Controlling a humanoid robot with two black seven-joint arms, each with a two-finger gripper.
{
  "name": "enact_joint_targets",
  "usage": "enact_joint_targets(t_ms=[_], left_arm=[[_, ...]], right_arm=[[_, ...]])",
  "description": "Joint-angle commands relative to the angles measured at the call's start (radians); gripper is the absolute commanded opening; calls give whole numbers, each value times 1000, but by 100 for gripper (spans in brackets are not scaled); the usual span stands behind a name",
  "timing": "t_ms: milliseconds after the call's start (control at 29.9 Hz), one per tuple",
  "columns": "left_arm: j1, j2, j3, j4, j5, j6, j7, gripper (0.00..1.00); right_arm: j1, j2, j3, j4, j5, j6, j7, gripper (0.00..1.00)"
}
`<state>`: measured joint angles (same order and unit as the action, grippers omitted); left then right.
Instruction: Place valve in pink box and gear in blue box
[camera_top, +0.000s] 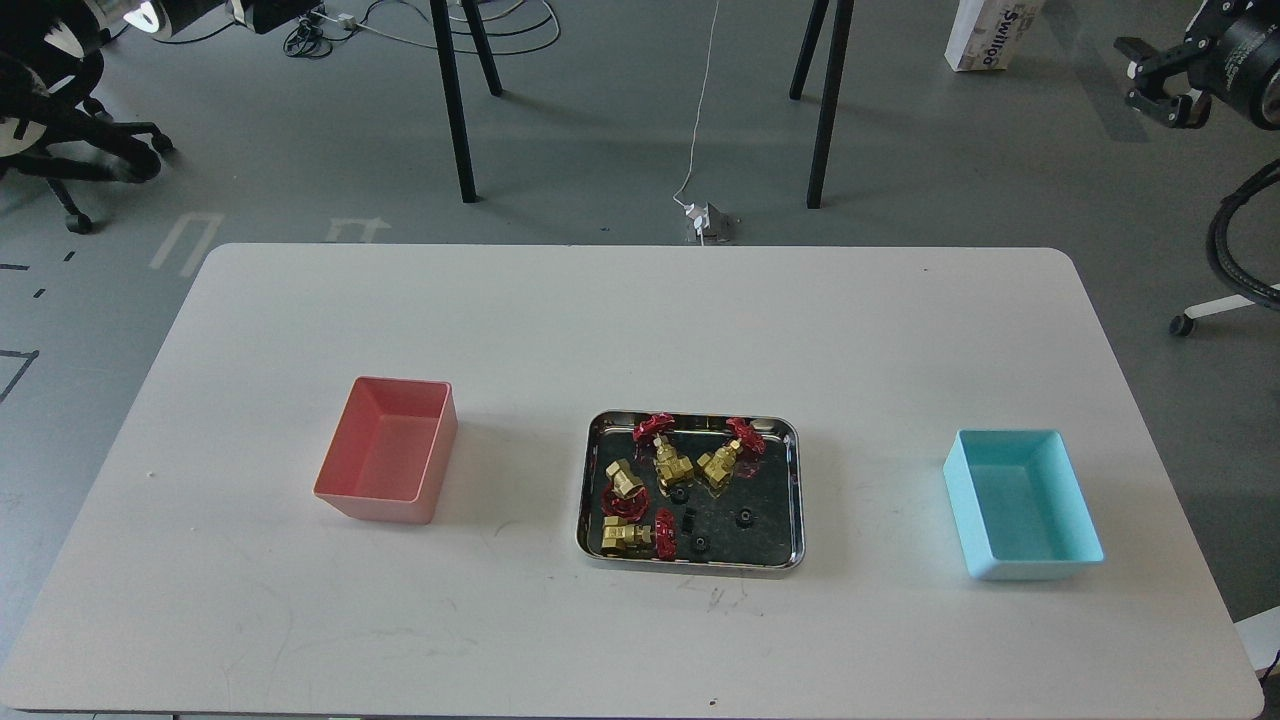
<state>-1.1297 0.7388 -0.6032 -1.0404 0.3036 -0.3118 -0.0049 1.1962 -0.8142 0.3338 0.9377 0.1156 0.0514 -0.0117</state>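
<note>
At the upper right, clear of the desk (640, 330), the right tool (1160, 88) hangs spread and holding nothing, while four valves (672, 462) and the gears (744, 517) lie in the steel tray (690, 566) between the pink box (385, 455) and the blue box (1020, 505).

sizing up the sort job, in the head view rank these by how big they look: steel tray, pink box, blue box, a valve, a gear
1. steel tray
2. pink box and blue box: they look about alike, so no ranking between them
3. valve
4. gear, clearly the smallest
</note>
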Motion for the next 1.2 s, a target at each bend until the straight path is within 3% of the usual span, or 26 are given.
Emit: enact_joint_targets(t_ms=[0,33,201,234,334,401,535,669,802,936,1036,1170], left_arm=[[1,-2,-3,0,9,7,-50,100],[4,-4,0,0,20,7,-82,100],[8,17,-21,32,28,-19,-386,100],[11,19,-21,61,14,-38,-417,100],[11,1,-20,141,15,-122,-432,100],[14,-9,-13,142,37,-112,-484,100],[19,-10,19,117,184,-102,-484,100],[24,16,111,-31,400,-57,-484,100],[56,42,146,-193,723,87,-484,98],[120,7,197,-302,1076,285,-438,95],[191,-38,238,-322,1347,452,-420,94],[272,-81,293,-314,1795,632,-351,94]], right_arm=[[8,1,-1,3,-1,-2,-4,100],[9,1,-1,3,-1,-2,-4,100],[8,6,-1,3,-1,-4,-2,100],[6,6,-1,3,-1,-2,-1,100],[6,4,-1,3,-1,-4,10,100],[6,3,-1,1,-4,-2,16,100],[16,-5,10,4,-69,-2,35,100],[37,-8,11,6,-123,5,35,100],[48,-2,11,6,-123,19,21,100],[52,4,10,7,-132,19,19,100],[68,6,10,6,-132,19,19,99],[95,1,4,7,-134,19,19,99]])
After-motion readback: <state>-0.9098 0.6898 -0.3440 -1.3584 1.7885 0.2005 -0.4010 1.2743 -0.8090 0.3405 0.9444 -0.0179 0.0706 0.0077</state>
